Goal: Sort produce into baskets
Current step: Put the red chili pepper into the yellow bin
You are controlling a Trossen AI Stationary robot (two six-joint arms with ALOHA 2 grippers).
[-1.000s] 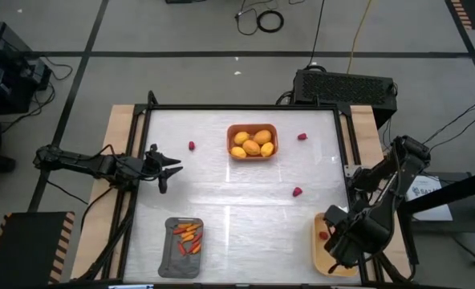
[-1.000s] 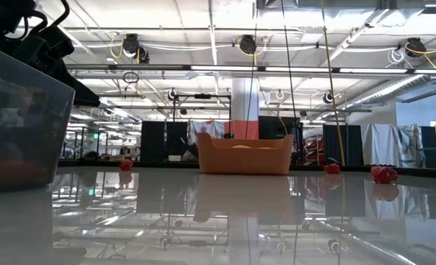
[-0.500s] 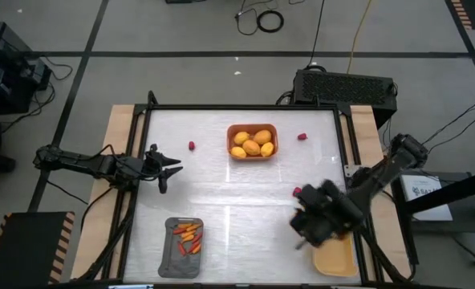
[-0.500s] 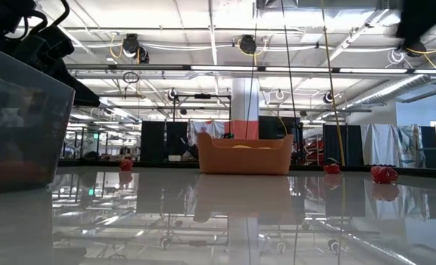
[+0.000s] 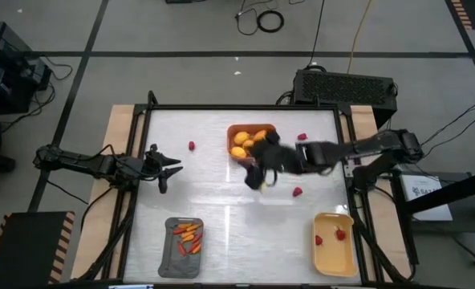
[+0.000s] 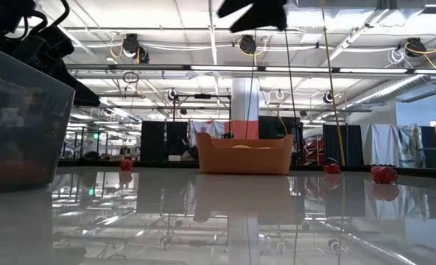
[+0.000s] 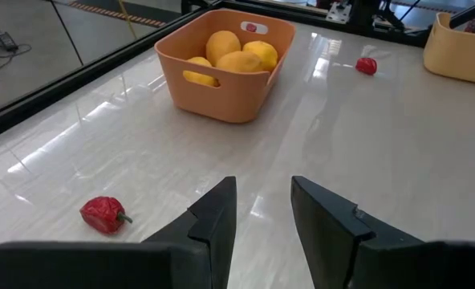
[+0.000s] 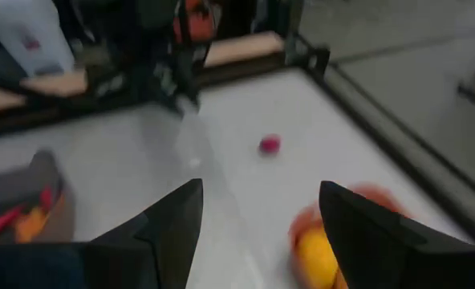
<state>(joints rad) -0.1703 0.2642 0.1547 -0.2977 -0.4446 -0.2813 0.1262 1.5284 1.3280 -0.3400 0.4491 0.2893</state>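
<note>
The right gripper [image 5: 257, 178] hangs with its jaws spread wide and nothing between them, reached across to just beside the orange-brown basket [image 5: 239, 131], at about its 6 o'clock in the overhead view. The left gripper [image 5: 172, 169] waits over at the table's 9 o'clock side, its fingers [image 7: 213, 229] a little apart and bare. The lemons [image 5: 241, 145] sit inside the orange-brown basket; the chili peppers [image 5: 188, 237] lie in the dark grey basket [image 5: 183, 265] near 7 o'clock, and the pale yellow basket [image 5: 334, 255] at 5 o'clock holds two red berries [image 5: 339, 234]. Three more berries lie loose on the glossy white table [image 5: 221, 197]: one at 10 o'clock [image 5: 192, 146], one near 1 o'clock [image 5: 302, 137], one right of centre [image 5: 298, 192]. Only the level view shows the hall behind, with ceiling lights and hanging cables, and the right arm as a dark shape overhead [image 6: 253, 13]. The left wrist view shows a stalked red berry [image 7: 103, 213] up close.
</note>
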